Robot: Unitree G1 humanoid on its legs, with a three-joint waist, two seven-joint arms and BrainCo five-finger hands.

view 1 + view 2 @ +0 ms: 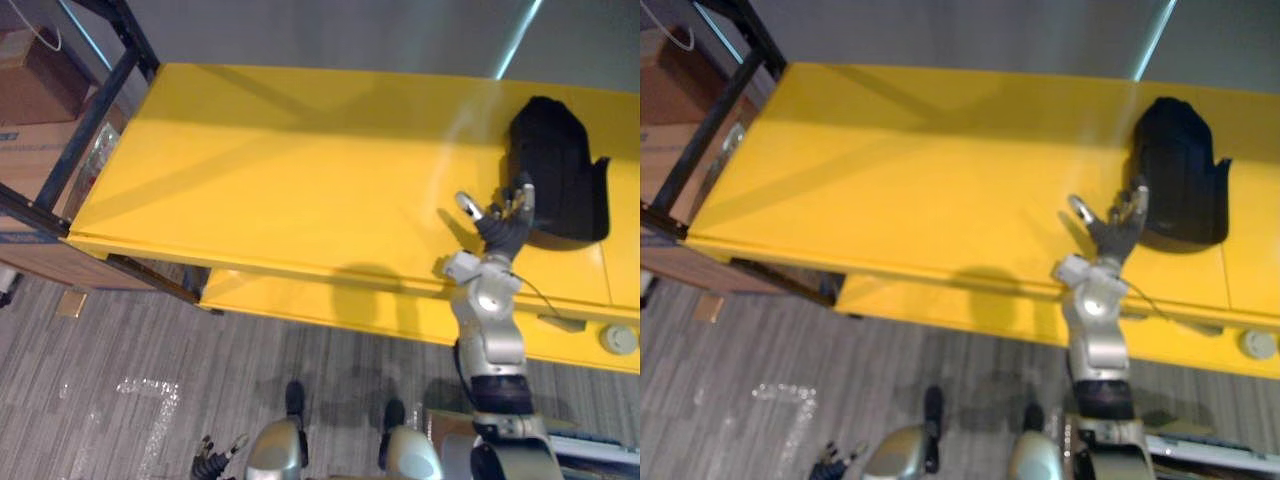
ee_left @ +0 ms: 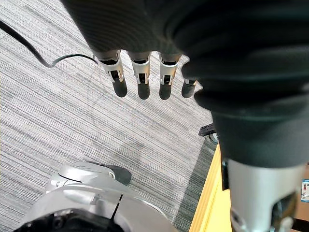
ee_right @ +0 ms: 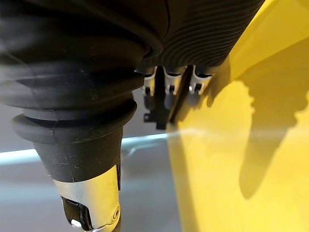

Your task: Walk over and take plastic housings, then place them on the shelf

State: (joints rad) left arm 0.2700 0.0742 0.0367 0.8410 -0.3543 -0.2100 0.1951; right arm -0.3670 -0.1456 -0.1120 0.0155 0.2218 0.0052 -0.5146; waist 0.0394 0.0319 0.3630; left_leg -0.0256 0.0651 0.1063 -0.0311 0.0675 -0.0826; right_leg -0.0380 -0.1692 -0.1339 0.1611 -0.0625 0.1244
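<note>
Risk one: the right hand (image 1: 503,232) could bump the black plastic housing (image 1: 555,180) and push it away over the smooth yellow shelf (image 1: 280,170). That may happen if the fingers go at its side and not around it.
Risk two: the housing could slip and drop to the floor (image 1: 120,370). It is big and curved, and the hand only reaches its near left edge, so the hold may be weak.
Left hand: it hangs low in the lower left of the frame (image 2: 143,77), over the grey floor. Its fingers are straight and loose. It holds nothing.
Shelf: a wide yellow board across the middle, with a dark frame and brown boxes (image 1: 30,90) at the upper left.
Right hand: right of the middle, over the front of the shelf. Its fingers and thumb are spread wide. It holds nothing. The fingertips are at the housing's edge; I cannot tell if they touch it.
Housing: it sits on the shelf at the upper right.
</note>
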